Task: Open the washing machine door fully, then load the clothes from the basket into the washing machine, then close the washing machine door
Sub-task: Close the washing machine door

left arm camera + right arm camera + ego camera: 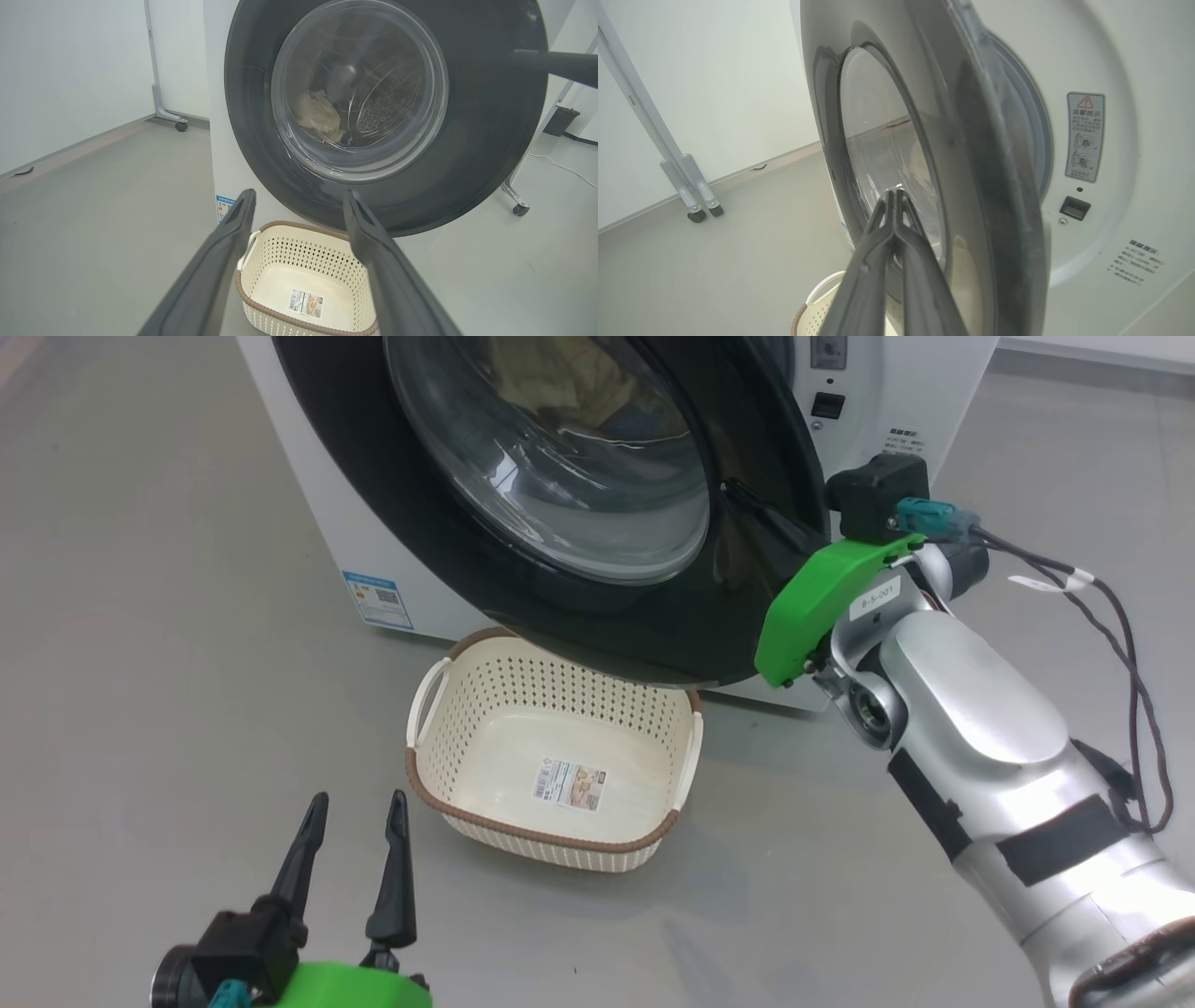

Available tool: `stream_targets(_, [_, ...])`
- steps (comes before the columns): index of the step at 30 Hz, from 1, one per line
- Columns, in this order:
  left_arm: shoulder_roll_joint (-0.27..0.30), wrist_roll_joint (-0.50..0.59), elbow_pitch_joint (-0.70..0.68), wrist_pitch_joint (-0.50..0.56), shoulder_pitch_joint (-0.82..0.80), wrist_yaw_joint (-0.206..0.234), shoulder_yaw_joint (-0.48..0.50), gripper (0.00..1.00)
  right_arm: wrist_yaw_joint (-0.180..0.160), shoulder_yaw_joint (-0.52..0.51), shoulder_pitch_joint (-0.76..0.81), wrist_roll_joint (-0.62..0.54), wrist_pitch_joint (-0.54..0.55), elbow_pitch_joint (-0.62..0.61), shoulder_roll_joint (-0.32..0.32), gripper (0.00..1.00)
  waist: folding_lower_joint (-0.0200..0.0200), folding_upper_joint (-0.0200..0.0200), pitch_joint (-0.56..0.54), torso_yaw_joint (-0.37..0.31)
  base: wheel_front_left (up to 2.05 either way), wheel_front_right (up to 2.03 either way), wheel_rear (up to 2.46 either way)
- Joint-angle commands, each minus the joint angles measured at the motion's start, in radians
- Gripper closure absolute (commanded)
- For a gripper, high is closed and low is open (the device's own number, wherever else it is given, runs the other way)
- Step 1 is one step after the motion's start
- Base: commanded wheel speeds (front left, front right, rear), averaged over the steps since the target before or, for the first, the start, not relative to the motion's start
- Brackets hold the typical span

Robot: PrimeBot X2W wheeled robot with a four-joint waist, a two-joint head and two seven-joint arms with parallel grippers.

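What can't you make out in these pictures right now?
- Right wrist view: right gripper tips lie over the washing machine door glass; contact unclear.
- Left wrist view: clothes sit behind reflective glass; count unclear.
- Head view: label in the basket, print too small to read.
- Head view: washing machine top cut off by the upper edge.

The washing machine door stands ajar, clothes behind its glass, basket empty.
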Motion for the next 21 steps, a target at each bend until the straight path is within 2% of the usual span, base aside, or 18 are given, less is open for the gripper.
stream_targets(1, [0.001, 0.012, -0.036, -0.011, -0.056, 0.030, 0.042, 0.00, 0.000, 0.020, -0.055, 0.014, -0.005, 0.002, 0.017, 1.00, 0.0000, 0.0000, 0.004, 0.006, 0.00, 0.00, 0.00])
stream_targets(21, [-0.032, 0.053, -0.021, -0.011, -0.095, -0.007, 0.043, 0.00, 0.000, 0.089, -0.185, 0.085, -0.075, 0.228, 0.005, 1.00, 0.0000, 0.0000, 0.039, 0.038, 0.00, 0.00, 0.00])
